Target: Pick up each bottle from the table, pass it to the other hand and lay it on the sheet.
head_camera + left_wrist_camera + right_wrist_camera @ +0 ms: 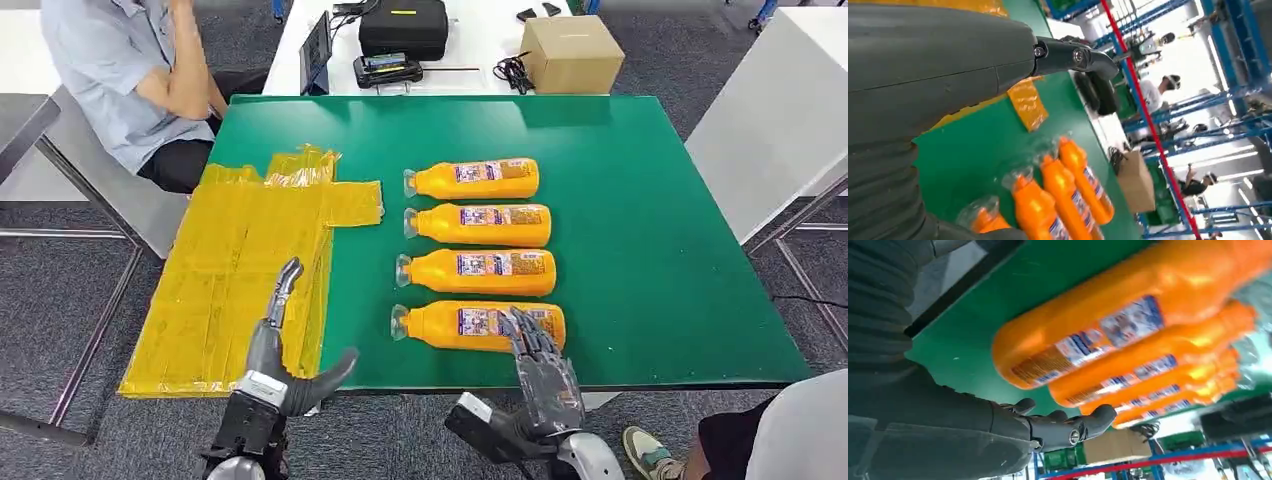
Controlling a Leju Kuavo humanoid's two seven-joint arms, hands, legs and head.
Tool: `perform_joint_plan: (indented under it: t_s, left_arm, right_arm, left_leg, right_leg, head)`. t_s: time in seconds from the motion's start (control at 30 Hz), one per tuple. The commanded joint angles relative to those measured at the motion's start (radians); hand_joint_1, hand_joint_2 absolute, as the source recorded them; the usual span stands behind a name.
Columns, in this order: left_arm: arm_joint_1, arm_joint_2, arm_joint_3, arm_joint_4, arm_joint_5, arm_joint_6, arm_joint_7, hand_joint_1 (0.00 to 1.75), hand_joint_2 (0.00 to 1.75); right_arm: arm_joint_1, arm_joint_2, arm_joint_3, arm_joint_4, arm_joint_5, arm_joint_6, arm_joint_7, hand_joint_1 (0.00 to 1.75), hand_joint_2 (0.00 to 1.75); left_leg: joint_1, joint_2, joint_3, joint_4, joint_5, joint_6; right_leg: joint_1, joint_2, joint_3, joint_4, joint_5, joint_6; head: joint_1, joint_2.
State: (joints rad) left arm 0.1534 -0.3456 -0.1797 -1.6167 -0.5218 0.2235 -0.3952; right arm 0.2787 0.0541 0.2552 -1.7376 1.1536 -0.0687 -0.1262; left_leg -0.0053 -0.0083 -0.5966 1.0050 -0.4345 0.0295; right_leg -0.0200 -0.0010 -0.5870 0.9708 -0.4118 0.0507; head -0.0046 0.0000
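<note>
Head view: my right robot hand (541,362) hovers, fingers apart and holding nothing, over the label end of the nearest bottle (480,325), which lies crosswise with its cap toward the sheet (240,270). Left robot hand (285,355) waits spread above that yellow sheet. Three more bottles lie beyond on the green table (650,250); a seated person nearby.

Four bottles (478,225) are showing glossy orange plastic with paper-like labels; the sheet (240,265) is looking crinkled, shiny yellow film; the tabletop (650,250) is appearing matt green.
</note>
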Motion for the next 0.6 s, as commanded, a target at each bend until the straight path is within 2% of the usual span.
perform_joint_plan:
  t_s: [0.03, 0.13, 0.17, 0.27, 0.33, 0.6]
  left_arm:
    - [-0.056, -0.003, -0.072, 0.138, 0.02, -0.031, 0.017, 0.0, 1.75]
    - [-0.065, -0.003, -0.092, 0.15, 0.02, -0.032, 0.015, 0.0, 1.75]
    - [-0.066, -0.003, -0.098, 0.151, 0.022, -0.038, 0.019, 0.0, 1.75]
    - [-0.066, -0.003, -0.101, 0.152, 0.018, -0.044, 0.024, 0.0, 1.75]
    - [-0.067, -0.003, -0.104, 0.152, 0.015, -0.043, 0.026, 0.0, 1.75]
    - [-0.057, -0.003, -0.1, 0.123, -0.001, -0.041, 0.03, 0.0, 1.75]
  right_arm:
    - [-0.096, -0.077, 0.038, 0.205, 0.042, 0.005, 0.041, 0.0, 1.75]
    - [-0.145, -0.066, 0.03, 0.265, 0.09, -0.015, 0.044, 0.0, 1.75]
    - [-0.165, -0.05, 0.021, 0.287, 0.16, -0.051, 0.048, 0.0, 1.75]
    - [-0.19, -0.036, 0.008, 0.303, 0.184, -0.044, 0.052, 0.0, 1.75]
    - [-0.212, -0.027, 0.013, 0.313, 0.261, -0.067, 0.061, 0.0, 1.75]
    - [-0.234, 0.0, 0.028, 0.33, 0.285, -0.055, 0.047, 0.0, 1.75]
  left_leg:
    - [0.001, 0.0, 0.003, -0.001, 0.0, -0.001]
    - [0.001, 0.001, 0.005, -0.002, 0.0, -0.001]
    - [0.001, 0.001, 0.004, -0.001, 0.0, -0.001]
    - [0.001, 0.002, 0.004, -0.001, -0.001, -0.001]
    - [0.001, 0.001, 0.003, -0.001, 0.0, -0.001]
    - [0.0, 0.0, 0.003, -0.001, -0.001, -0.001]
  right_leg:
    - [0.001, 0.0, 0.003, -0.002, 0.0, -0.001]
    - [0.001, 0.0, 0.006, -0.003, 0.0, -0.002]
    - [0.001, 0.0, 0.004, -0.002, 0.0, -0.001]
    - [0.001, 0.001, 0.004, -0.002, 0.0, -0.002]
    - [0.001, 0.0, 0.003, -0.001, 0.0, -0.001]
    - [0.001, 0.0, 0.003, -0.001, 0.0, -0.001]
  head:
    - [0.0, 0.0]
    - [0.0, 0.0]
    - [0.0, 0.0]
    - [0.0, 0.0]
    - [0.0, 0.0]
    - [-0.001, 0.0]
